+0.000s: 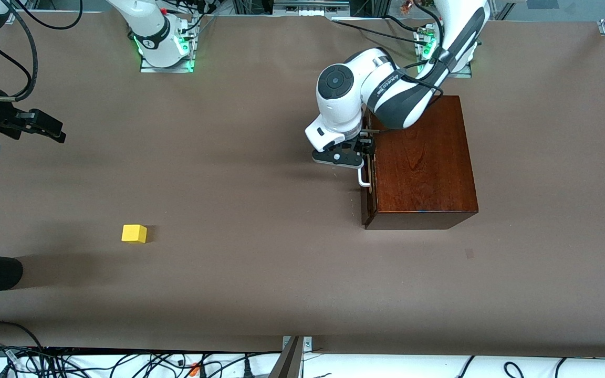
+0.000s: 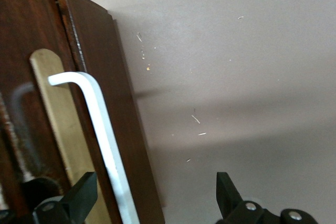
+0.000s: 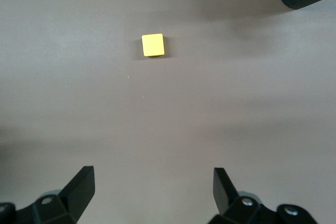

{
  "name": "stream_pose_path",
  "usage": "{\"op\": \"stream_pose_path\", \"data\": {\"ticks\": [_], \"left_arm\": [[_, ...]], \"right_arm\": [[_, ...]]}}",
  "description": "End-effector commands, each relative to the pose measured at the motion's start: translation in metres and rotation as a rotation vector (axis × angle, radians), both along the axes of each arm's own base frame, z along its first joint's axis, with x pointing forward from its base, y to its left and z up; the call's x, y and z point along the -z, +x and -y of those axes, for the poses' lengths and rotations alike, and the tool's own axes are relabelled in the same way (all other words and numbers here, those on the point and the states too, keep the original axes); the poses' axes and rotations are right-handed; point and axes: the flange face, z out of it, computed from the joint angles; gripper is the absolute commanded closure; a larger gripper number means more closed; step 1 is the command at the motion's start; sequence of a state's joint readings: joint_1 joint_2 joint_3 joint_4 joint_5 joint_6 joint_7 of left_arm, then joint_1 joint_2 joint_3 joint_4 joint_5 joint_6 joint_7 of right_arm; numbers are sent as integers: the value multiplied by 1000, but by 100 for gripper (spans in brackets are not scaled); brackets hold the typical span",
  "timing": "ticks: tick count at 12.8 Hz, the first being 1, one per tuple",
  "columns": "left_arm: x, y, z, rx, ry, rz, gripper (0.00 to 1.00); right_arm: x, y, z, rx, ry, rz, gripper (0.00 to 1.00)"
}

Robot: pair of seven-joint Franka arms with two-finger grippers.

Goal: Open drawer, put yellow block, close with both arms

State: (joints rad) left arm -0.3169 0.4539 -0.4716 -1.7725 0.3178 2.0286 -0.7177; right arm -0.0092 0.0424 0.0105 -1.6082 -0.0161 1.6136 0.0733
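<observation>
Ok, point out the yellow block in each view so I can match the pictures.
Front view: the yellow block sits on the brown table, toward the right arm's end, nearer the camera than the wooden box.
Left wrist view: not in it; only the drawer's white handle and table show.
Right wrist view: on bare table, ahead of the open right gripper.
Shared landmark: the brown table.

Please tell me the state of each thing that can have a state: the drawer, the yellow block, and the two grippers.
Drawer: shut, or nearly so.
Handle: between the open left fingers, not gripped.
Yellow block: on the table, toward the right arm's end, not held.
Left gripper: open, at the drawer front.
Right gripper: open, empty, over bare table.
</observation>
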Motion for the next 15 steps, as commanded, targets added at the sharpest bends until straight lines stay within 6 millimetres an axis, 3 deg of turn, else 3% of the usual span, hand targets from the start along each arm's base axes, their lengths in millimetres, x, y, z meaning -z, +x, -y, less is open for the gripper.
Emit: {"op": "stream_pose_path", "data": {"ticks": [1, 8, 15], "left_arm": [[8, 0, -5, 0, 0, 39, 0], [33, 1, -1, 20, 2, 41, 0], [41, 0, 6, -9, -15, 42, 0]], "right_arm": [[-2, 2, 1, 3, 14, 6, 0], [-3, 2, 1, 3, 14, 8, 0], [-3, 2, 1, 3, 14, 8, 0]]}}
